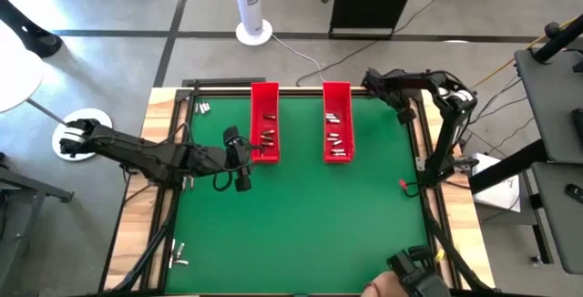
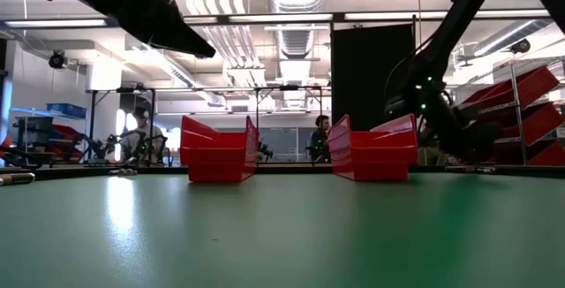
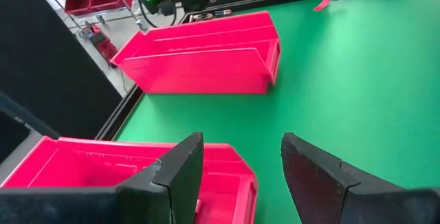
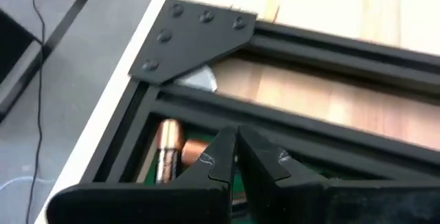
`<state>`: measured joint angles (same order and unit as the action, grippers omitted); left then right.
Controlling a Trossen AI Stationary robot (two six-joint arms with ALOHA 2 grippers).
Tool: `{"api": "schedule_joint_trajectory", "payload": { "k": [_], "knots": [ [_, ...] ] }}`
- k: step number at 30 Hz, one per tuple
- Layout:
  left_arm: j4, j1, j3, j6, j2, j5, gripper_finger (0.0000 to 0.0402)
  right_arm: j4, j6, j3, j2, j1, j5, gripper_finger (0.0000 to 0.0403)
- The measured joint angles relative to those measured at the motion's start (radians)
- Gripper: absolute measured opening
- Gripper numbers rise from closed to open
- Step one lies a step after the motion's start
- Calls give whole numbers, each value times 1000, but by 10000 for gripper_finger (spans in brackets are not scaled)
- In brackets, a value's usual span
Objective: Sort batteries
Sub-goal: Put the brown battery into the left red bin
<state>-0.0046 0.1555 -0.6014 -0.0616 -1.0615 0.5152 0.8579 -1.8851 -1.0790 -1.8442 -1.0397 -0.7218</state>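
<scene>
1. Now the left tool (image 1: pixel 239 160) hangs part open and empty just beside the left red tray (image 1: pixel 265 124).
2. Meanwhile, the right tool (image 4: pixel 236 157), pinched closed, hovers near a battery (image 4: pixel 167 157); the next move probably calls for opening over it.

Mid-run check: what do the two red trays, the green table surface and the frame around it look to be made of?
The two red trays: probably moulded plastic, with a uniform glossy red and thin walls. Green table surface: seems a smooth mat or coated sheet with a slight sheen, since it faintly reflects light in the low view. Frame: apparently black metal rail, slotted, joined by a bolted corner plate.
</scene>
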Motion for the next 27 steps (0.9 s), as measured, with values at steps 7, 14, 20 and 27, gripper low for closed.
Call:
{"api": "schedule_joint_trajectory", "payload": {
  "k": [7, 14, 20, 27],
  "knots": [
    [0, -3, 2, 1, 0, 0, 176, -19, 74, -61, -24, -3, 23, 13],
    [1, -3, 2, 5, 1, 0, 176, -41, 133, -67, -25, -16, 63, 13],
    [-23, -3, 2, 40, 0, 0, 176, -29, 100, -83, -45, -20, 28, 13],
    [-80, -3, 3, 73, 0, 1, 176, 85, 98, -158, -138, -19, -3, 13]
  ]
}}
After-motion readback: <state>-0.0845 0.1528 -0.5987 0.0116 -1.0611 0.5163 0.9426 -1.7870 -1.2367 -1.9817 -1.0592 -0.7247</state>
